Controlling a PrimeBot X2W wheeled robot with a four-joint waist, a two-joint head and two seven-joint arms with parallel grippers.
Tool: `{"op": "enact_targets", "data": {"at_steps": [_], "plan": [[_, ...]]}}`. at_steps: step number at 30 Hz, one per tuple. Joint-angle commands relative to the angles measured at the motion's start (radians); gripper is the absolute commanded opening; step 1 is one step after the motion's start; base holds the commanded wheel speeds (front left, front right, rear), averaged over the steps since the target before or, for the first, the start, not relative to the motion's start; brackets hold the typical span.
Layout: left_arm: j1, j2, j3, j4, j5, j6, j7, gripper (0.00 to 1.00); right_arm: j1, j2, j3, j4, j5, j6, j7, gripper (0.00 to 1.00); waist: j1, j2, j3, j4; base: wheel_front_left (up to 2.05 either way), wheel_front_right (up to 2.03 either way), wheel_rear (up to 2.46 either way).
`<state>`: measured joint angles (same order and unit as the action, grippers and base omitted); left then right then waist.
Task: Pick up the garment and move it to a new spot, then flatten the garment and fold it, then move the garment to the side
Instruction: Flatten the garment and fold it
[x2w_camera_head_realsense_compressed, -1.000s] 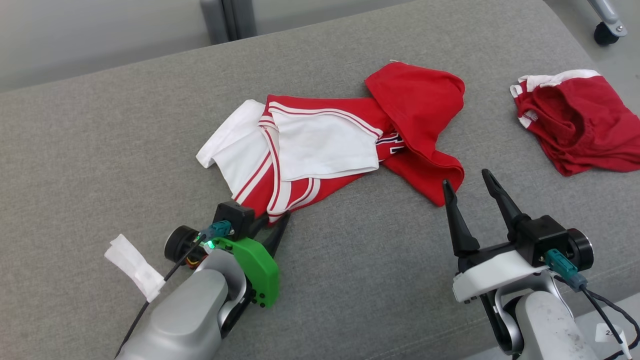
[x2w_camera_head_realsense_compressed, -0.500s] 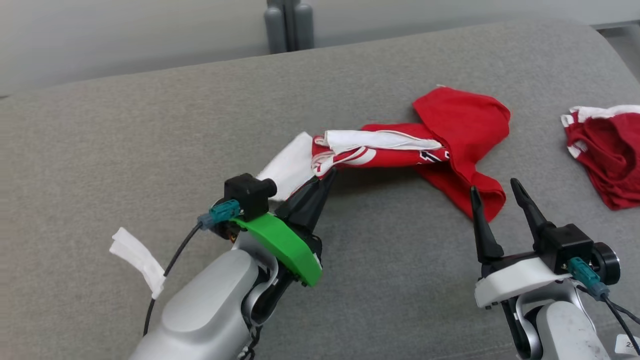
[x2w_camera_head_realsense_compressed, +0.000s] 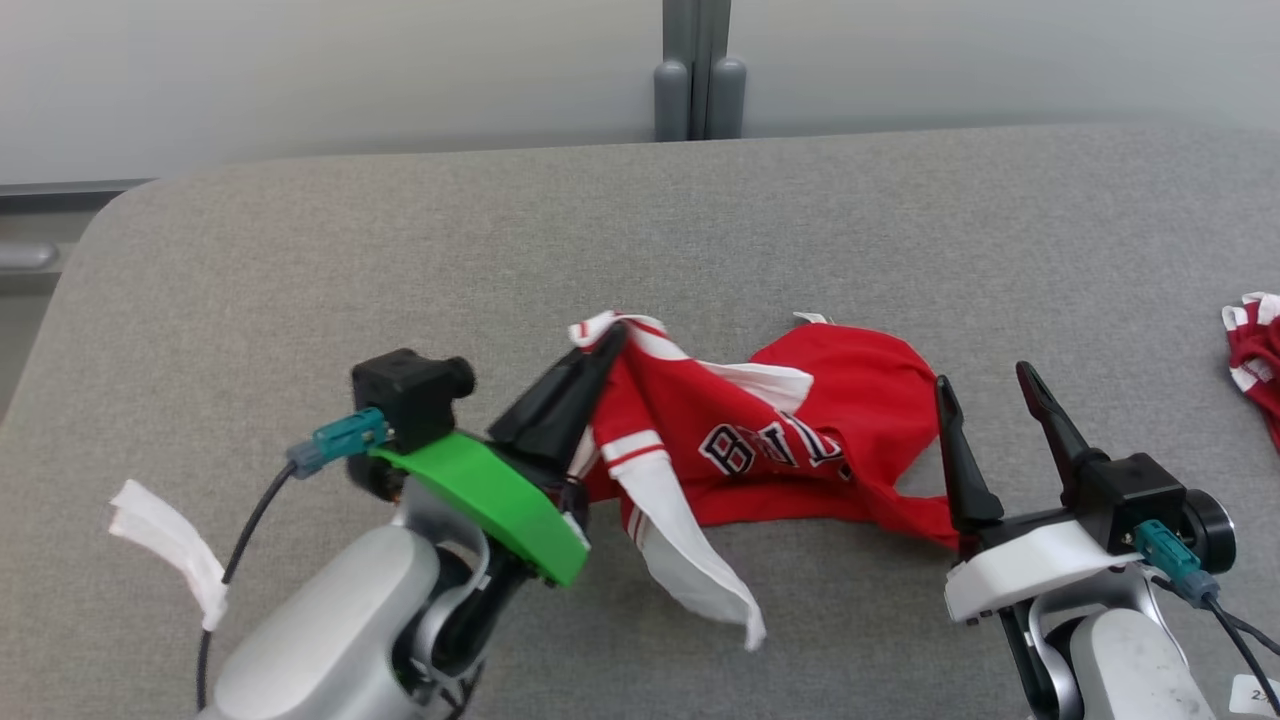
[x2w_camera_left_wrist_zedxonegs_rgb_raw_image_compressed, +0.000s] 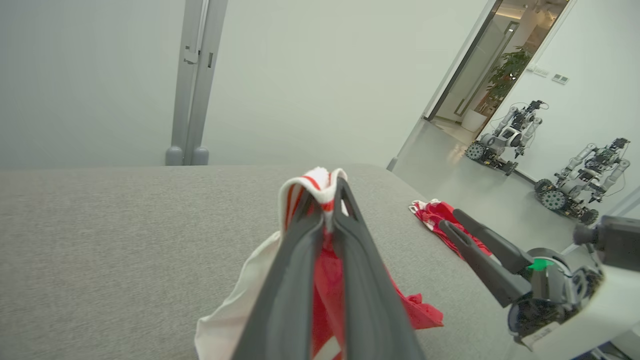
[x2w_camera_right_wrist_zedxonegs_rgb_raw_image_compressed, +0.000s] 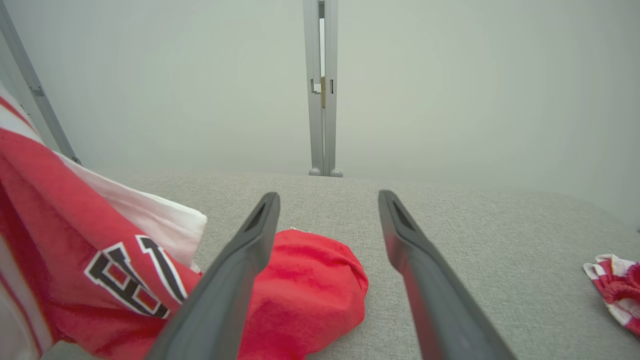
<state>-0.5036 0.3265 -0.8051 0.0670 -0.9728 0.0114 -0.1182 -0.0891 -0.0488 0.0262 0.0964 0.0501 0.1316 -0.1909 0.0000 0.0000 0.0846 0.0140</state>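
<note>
Head view: L gripper (x2w_camera_head_realsense_compressed: 610, 336) is clamped on the garment (x2w_camera_head_realsense_compressed: 820, 400), fingers pinched together on a striped red-white edge & holding it up off the grey surface (x2w_camera_head_realsense_compressed: 400, 250). From the pinch the red body sags to the right, black white-outlined letters showing. It lies bunched on the surface mid-scene, towards the near side. A white sleeve (x2w_camera_head_realsense_compressed: 700, 585) dangles below the pinch. R gripper (x2w_camera_head_realsense_compressed: 984, 378) stands near right w/ fingers spread wide, empty. Its left finger overlaps the garment's right end (touching or not, can't tell). A smaller red-white cloth (x2w_camera_head_realsense_compressed: 1255, 350) sits at the right edge, well apart. A white tape tag (x2w_camera_head_realsense_compressed: 165, 535) hangs off the L arm's cable.

L wrist view: both dark fingers meet on the striped hem, which pokes out past the tips; red & white fabric hangs below. R gripper is to the right, fingers parted, w/ the smaller cloth beyond it on the surface. Other robots (x2w_camera_left_wrist_zedxonegs_rgb_raw_image_compressed: 502, 137) stand on the floor further right, by a doorway.

R wrist view: fingers apart, grey surface between them. Garment is on the left, the lifted part w/ lettering nearest & a red lump lying behind the left finger. Smaller cloth at right edge. A grey post (x2w_camera_right_wrist_zedxonegs_rgb_raw_image_compressed: 322, 85) stands at the wall, far behind.
</note>
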Motion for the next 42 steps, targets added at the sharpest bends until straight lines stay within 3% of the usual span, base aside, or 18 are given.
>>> {"op": "enact_targets", "data": {"at_steps": [1, 11, 14, 22, 24, 32, 42], "plan": [[-0.018, 0.028, 0.011, 0.053, 0.029, 0.010, -0.008, 0.00, -0.018, -0.003, 0.006, -0.003, 0.003, -0.002, 0.000, 1.00, 0.0000, 0.0000, 0.026, -0.020, 0.00, 0.00, 0.00], [-0.125, 0.126, 0.018, 0.434, 0.129, 0.033, -0.027, 0.00, -0.050, -0.003, 0.003, -0.013, -0.011, -0.002, -0.002, 1.00, 0.0000, 0.0000, 0.117, -0.077, 0.00, 0.00, 0.00], [-0.162, 0.134, 0.017, 0.526, 0.162, 0.068, -0.036, 0.00, -0.057, -0.003, 0.006, -0.016, -0.012, -0.002, -0.006, 1.00, 0.0000, 0.0000, 0.130, -0.082, 0.00, 0.00, 0.00], [-0.264, 0.089, 0.034, 0.707, 0.189, 0.144, -0.056, 0.00, -0.072, -0.003, 0.019, -0.016, -0.019, -0.002, 0.003, 1.00, 0.0000, 0.0000, 0.142, -0.085, 0.00, 0.00, 0.00], [-0.281, 0.072, 0.034, 0.737, 0.197, 0.152, -0.071, 1.00, -0.077, -0.003, 0.023, -0.013, -0.018, -0.002, 0.004, 1.00, 0.0000, 0.0000, 0.140, -0.086, 0.00, 0.00, 0.00], [-0.225, 0.012, 0.104, 0.726, 0.141, 0.086, -0.142, 1.00, -0.060, -0.003, 0.009, -0.003, -0.020, -0.002, 0.000, 1.00, 0.0000, 0.0000, 0.093, -0.063, 0.00, 0.00, 0.00], [0.101, -0.039, 0.388, 0.387, 0.285, 0.039, -0.147, 1.00, -0.019, -0.003, 0.009, 0.007, -0.011, -0.002, 0.011, 1.00, 0.0000, 0.0000, -0.019, -0.018, 0.00, 0.00, 0.00]]}}
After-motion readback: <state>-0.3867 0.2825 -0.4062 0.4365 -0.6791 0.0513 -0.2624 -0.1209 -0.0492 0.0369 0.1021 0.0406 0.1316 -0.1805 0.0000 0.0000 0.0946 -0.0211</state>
